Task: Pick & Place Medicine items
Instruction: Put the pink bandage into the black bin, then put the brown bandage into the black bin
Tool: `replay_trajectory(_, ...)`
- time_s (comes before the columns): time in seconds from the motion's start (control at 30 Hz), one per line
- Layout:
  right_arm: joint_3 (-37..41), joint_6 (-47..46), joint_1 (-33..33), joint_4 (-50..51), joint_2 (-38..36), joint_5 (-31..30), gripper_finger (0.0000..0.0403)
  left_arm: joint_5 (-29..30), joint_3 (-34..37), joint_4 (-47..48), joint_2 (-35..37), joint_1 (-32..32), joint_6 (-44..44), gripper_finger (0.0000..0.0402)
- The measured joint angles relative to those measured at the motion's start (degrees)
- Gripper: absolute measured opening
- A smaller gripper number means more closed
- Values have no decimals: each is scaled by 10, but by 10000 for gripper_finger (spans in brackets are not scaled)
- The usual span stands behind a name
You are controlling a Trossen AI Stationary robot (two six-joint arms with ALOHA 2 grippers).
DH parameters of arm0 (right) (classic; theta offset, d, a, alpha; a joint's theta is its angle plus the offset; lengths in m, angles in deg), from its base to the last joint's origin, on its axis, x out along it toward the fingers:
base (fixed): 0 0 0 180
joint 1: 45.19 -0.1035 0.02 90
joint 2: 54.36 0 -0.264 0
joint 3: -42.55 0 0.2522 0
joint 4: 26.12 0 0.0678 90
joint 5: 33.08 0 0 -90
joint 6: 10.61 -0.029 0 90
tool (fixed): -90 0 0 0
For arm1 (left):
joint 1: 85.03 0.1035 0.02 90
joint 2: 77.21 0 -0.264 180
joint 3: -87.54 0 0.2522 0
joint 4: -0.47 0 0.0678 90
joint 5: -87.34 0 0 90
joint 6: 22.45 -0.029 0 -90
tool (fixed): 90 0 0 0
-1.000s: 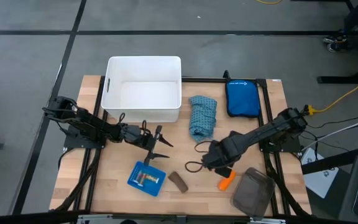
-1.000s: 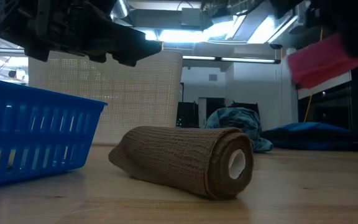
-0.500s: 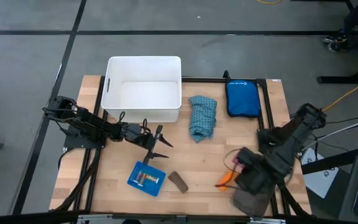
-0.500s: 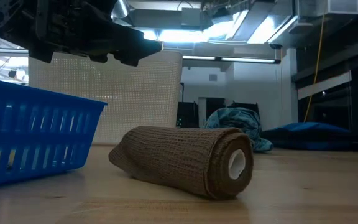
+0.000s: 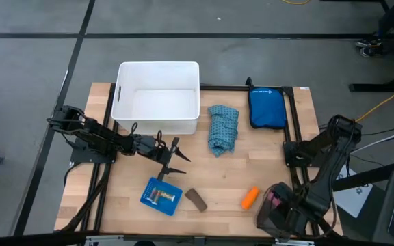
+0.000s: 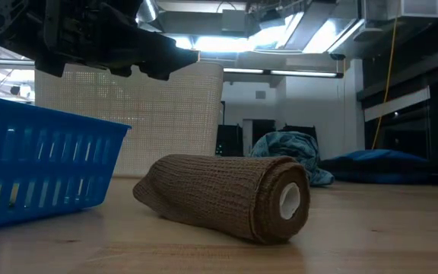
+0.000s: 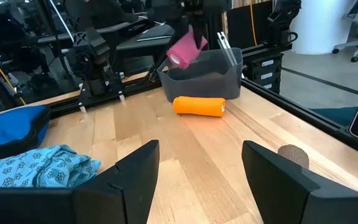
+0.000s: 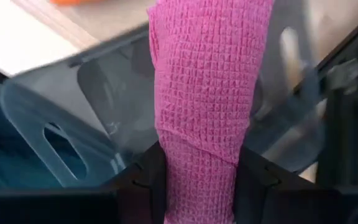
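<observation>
**Pink roll held over the grey bin**

Wooden table holds a white tub, a blue pouch, a blue patterned cloth and a small blue basket.

The right gripper is squeezing a pink bandage roll. The roll sits right between its jaws and sticks out past the tips. Just beyond the tips is the dark grey bin, so the roll hangs above it. This looks like the drop step. Next, the jaws need to open so the roll falls inside, not onto the rim.

The left gripper waits with its jaws wide apart and nothing in them. The blue basket is near its tips.

An orange roll lies near the bin, and a brown roll lies by the basket.

A second ago the right arm was reaching over the middle of the table, by the orange roll. Now it has swung back to the bin. The left arm has not moved.
</observation>
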Motion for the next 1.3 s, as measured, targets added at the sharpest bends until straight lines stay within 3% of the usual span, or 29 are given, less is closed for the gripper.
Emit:
replay_trajectory(0.47, 46, -6, -9, 4, 0, -7, 135, 2, 0, 0, 0, 0, 13, 226)
replay_trajectory(0.8, 46, 5, 3, 42, 0, 13, 256, 4, 0, 2, 0, 0, 26, 226)
replay_trajectory(0.93, 46, 9, 3, 45, 0, 31, 288, 5, 0, 5, 0, 0, 26, 226)
replay_trajectory(1.2, 46, 12, 3, 49, 0, 37, 286, 7, 0, 6, 0, 0, 26, 226)
replay_trajectory(1.3, 41, 15, 3, 49, 0, 11, 279, 7, 0, 6, 0, 0, 26, 226)
